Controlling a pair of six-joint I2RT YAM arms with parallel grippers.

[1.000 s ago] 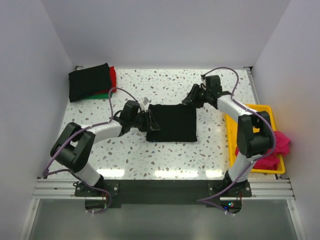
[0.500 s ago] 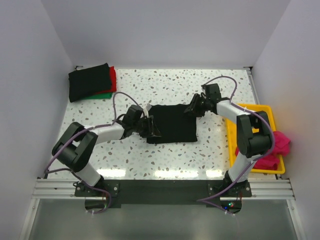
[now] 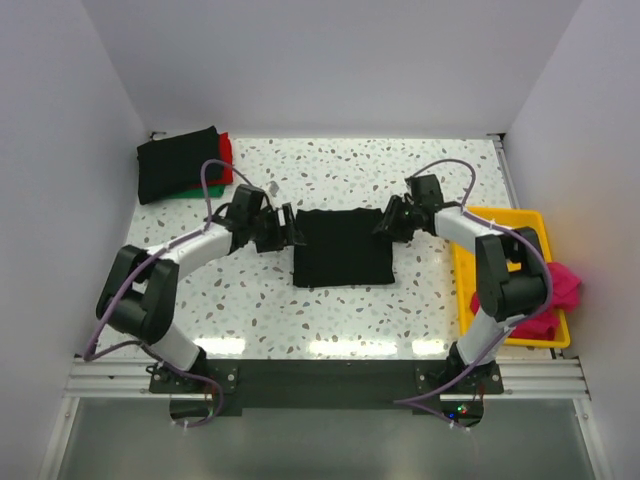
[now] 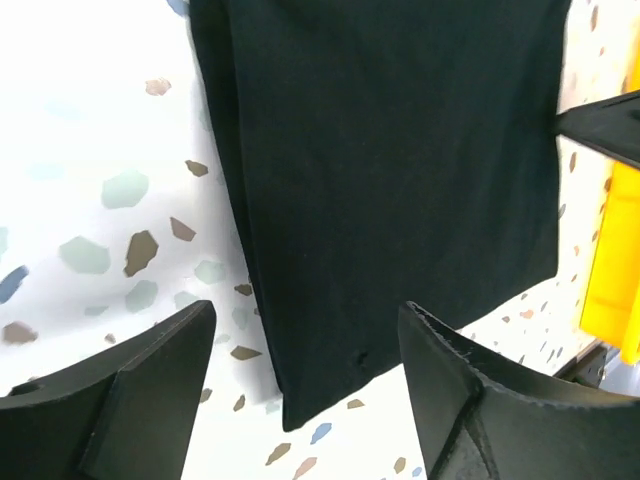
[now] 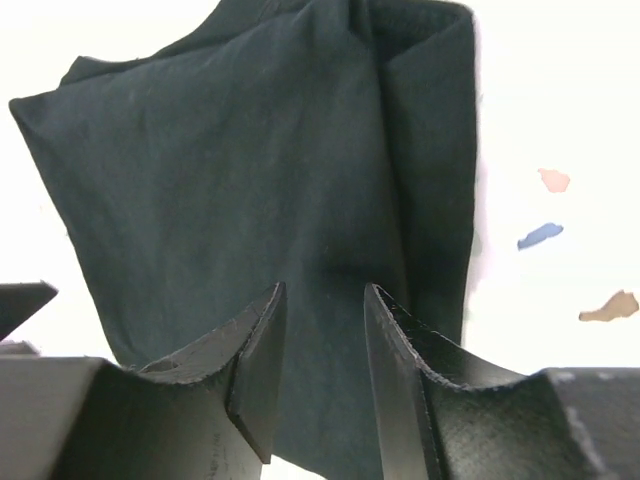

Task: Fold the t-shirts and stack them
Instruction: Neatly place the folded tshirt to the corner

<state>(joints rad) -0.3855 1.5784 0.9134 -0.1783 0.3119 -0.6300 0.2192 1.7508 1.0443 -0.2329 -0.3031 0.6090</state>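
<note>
A folded black t-shirt (image 3: 340, 250) lies flat mid-table. My left gripper (image 3: 285, 228) is at its left edge with jaws wide open. In the left wrist view the shirt's (image 4: 390, 170) near corner lies on the table between the spread fingers (image 4: 150, 400), untouched by them; the left gripper (image 4: 305, 400) is empty. My right gripper (image 3: 390, 220) hovers over the shirt's far right corner. Its jaws (image 5: 325, 290) stand apart over the cloth (image 5: 250, 170) and pinch nothing. A stack of folded t-shirts (image 3: 178, 165), black over red and green, sits at the back left.
A yellow tray (image 3: 497, 216) stands along the right edge behind the right arm, with a crumpled magenta-pink t-shirt (image 3: 560, 290) hanging over its outer side. The tray's edge (image 4: 610, 290) shows in the left wrist view. White walls close in the speckled table.
My left gripper has opened wide and pulled back from the shirt's near left part to its left edge. My right gripper came down from behind the shirt to its far right corner.
</note>
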